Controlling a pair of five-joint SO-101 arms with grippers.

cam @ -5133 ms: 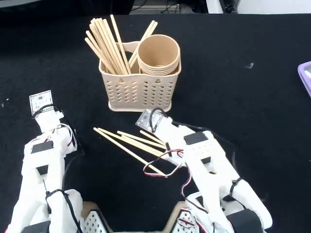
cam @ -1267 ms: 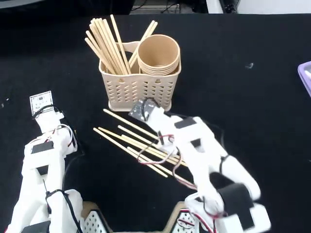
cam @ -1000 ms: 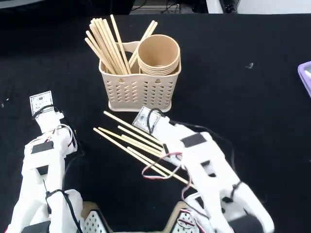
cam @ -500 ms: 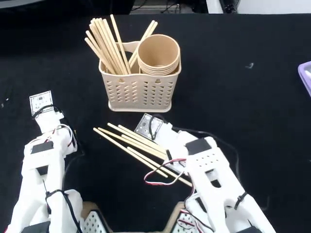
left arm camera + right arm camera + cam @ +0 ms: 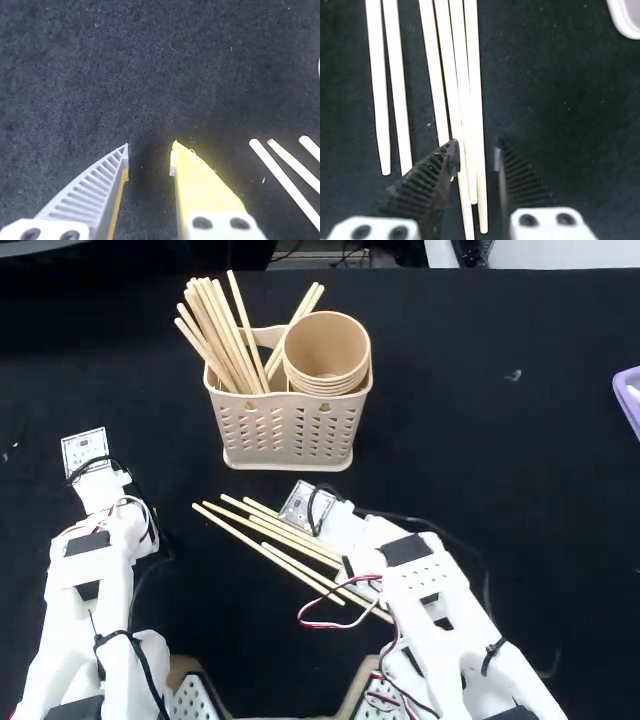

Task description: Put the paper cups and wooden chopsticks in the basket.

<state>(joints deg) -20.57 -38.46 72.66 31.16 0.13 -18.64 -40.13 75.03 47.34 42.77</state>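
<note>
At the tabletop's near edge, the left end effector (image 5: 149,147) stands open over bare black tabletop (image 5: 150,60). The right end effector (image 5: 472,147) is open, its jaws straddling loose wooden chopsticks (image 5: 262,528) lying mid-tabletop. Beyond, toward the far edge, the basket (image 5: 285,430) holds upright chopsticks (image 5: 215,325) and stacked paper cups (image 5: 327,350).

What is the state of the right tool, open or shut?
Open. In the right wrist view the right tool has its fingertips apart, with loose chopsticks in the gap.
</note>
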